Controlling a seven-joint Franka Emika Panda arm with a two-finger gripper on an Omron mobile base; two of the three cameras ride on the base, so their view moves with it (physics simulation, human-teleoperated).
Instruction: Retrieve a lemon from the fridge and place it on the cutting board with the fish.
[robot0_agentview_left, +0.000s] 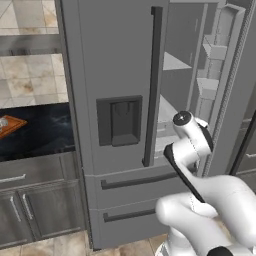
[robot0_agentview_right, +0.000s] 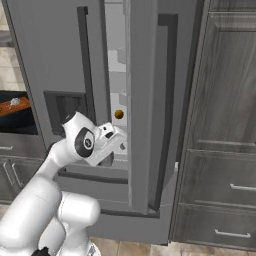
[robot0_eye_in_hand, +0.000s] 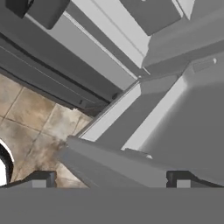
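The fridge (robot0_agentview_left: 115, 60) stands with its left door closed and its right door (robot0_agentview_right: 145, 100) swung open, pale shelves showing inside. The lemon (robot0_agentview_right: 119, 114), small and dull yellow, sits on a shelf in the gap. My hand (robot0_agentview_right: 107, 140) hangs at the opening, just below and left of the lemon. My gripper (robot0_eye_in_hand: 111, 181) is open with nothing between its fingers; it faces the inside of the open right door. Far left on the dark counter lies the cutting board (robot0_agentview_right: 12, 106) with the pale fish (robot0_agentview_right: 15, 102) on it; both also show at the cutting board (robot0_agentview_left: 10, 125).
Grey base cabinets (robot0_agentview_left: 35, 200) stand under the dark counter (robot0_agentview_left: 45, 132) left of the fridge. Tall grey cabinets with drawers (robot0_agentview_right: 225, 150) stand right of the open door. Door bins (robot0_agentview_left: 212, 70) line the open door's inside. Beige tile floor (robot0_eye_in_hand: 30, 122) lies below.
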